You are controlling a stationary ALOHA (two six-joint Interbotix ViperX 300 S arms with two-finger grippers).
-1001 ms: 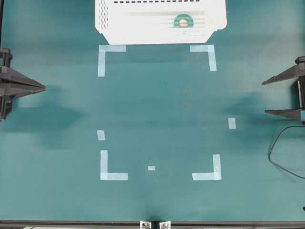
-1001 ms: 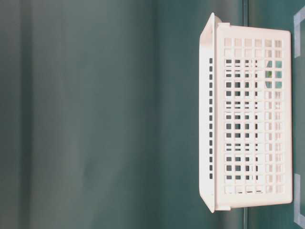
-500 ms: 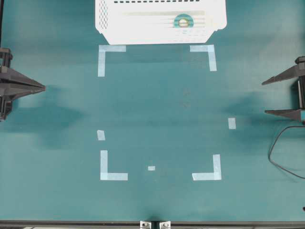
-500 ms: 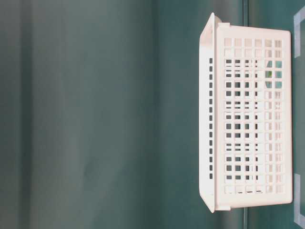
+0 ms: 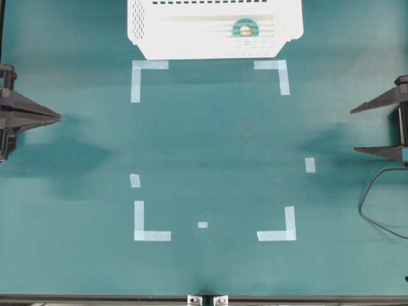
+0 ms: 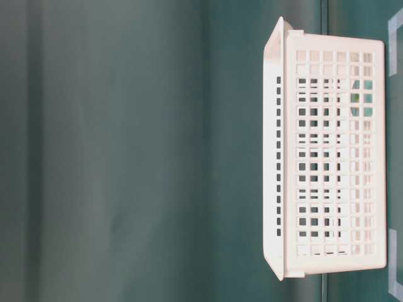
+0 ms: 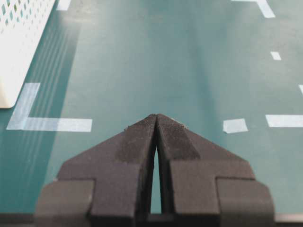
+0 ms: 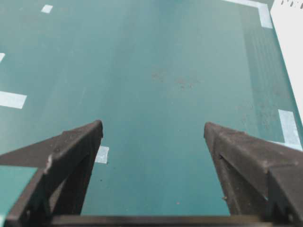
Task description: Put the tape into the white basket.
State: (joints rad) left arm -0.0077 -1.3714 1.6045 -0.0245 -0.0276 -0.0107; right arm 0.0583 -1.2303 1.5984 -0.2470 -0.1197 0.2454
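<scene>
Nothing has moved since the earlier frames: both arms, the basket and the roll sit exactly where they were a second ago.

The tape (image 5: pixel 245 28) lies flat on the ribbed floor of the white basket (image 5: pixel 153 29), toward the basket's right half, at about one o'clock in the overhead view. From table level only a faint green patch (image 6: pixel 357 99) shows through the perforated wall. The task looks done.

The left hand (image 5: pixel 57 116) is parked at nine o'clock with its fingers pressed together, holding nothing; its wrist view shows only a thin slit between the pads (image 7: pixel 137 146). The right hand (image 5: pixel 352 131) is parked at three o'clock, fingers spread wide and empty, with bare green surface (image 8: pixel 156 118) between them.

Little is likely to go wrong now. The main risk is any further arm motion toward twelve o'clock: a hand catching the basket's near wall could shove it off the far edge of the surface or tip it, spilling the light roll. The black cable (image 5: pixel 373 204) looping near the right arm at four o'clock could also snag if that arm swings. Staying still avoids both.
</scene>
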